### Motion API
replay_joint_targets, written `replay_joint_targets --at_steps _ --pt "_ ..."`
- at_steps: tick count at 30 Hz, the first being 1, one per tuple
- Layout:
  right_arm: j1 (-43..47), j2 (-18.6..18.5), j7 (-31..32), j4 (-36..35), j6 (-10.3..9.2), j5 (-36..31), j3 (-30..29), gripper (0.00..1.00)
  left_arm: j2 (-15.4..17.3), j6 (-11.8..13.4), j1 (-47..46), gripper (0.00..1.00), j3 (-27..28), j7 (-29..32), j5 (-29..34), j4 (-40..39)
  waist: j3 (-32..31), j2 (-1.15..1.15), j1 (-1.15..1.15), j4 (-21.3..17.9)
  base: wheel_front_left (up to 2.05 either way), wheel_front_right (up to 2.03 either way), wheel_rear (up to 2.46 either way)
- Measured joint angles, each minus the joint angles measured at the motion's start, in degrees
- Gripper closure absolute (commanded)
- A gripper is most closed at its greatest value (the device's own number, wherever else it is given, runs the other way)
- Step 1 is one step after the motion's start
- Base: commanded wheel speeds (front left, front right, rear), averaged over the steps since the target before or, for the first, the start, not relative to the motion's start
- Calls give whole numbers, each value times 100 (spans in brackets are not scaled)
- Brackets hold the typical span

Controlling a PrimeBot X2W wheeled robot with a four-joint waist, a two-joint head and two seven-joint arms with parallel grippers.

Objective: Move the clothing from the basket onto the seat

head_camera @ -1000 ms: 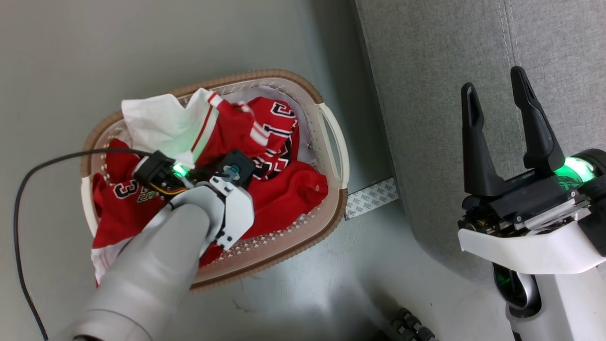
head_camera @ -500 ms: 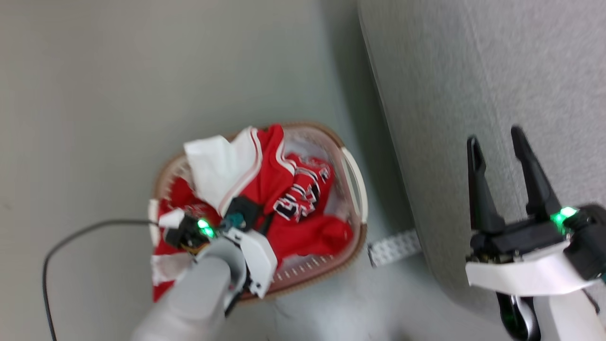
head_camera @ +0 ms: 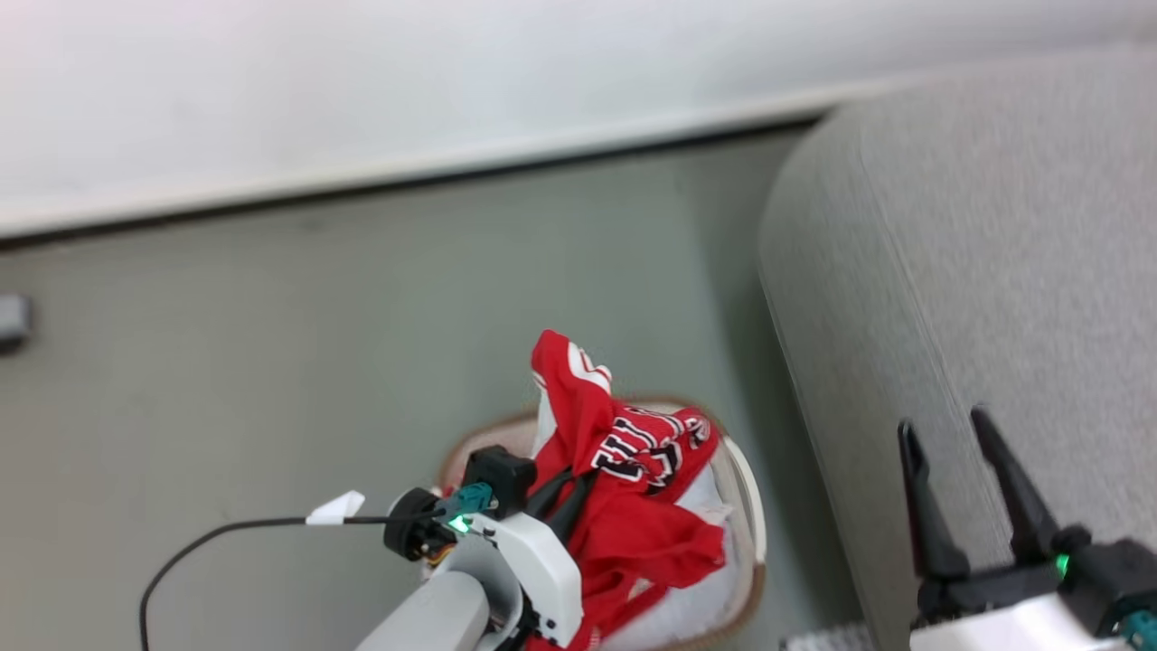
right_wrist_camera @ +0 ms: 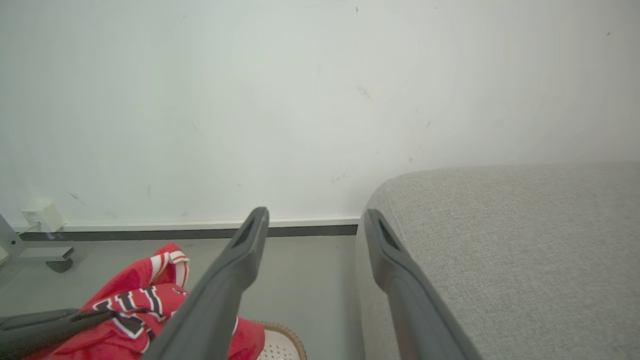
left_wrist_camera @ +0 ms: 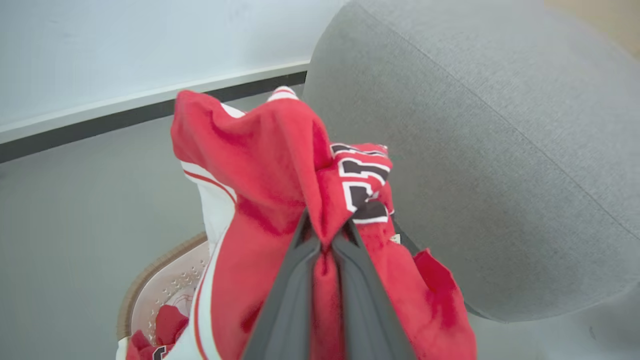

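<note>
Grey floor (head_camera: 271, 362) is lying open beyond the basket (head_camera: 747, 506). The left hand (left_wrist_camera: 326, 230) is pinching the clothing (left_wrist_camera: 265, 165), now lifted high over the basket beside the round edge of the seat (head_camera: 994, 271). The right hand (head_camera: 942, 423) is staying spread.

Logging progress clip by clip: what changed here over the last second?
The left pincer rose from the basket, shut on red clothing; the bundle now hangs above the rim. The head camera also tilted up. Unchanged: right pincer open by the seat, more clothing left in the basket.
</note>
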Motion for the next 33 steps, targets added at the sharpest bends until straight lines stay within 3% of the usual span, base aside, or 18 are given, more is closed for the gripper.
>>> replay_joint_targets --at_steps 8,12,18,27,33 --pt "544 -164 0 258 0 160 122 0 138 62 281 100 93 242 -278 -965 -915 0 -1 349 0 0 0" --pt "642 -296 0 303 1 232 411 0 381 211 393 100 197 467 -370 -1661 -1250 0 -1 436 0 0 0" --pt "510 -823 0 167 1 275 893 0 833 357 554 100 235 1004 -388 -2819 -1489 0 0 417 0 0 0" --pt "-411 -1996 24 167 1 570 2237 0 1222 556 812 100 218 1631 -487 -4100 -1588 0 0 389 0 0 0" --pt "-1366 -2280 370 490 1 846 3262 0 1204 566 873 100 33 1830 -491 -4462 -1657 0 0 466 0 0 0"
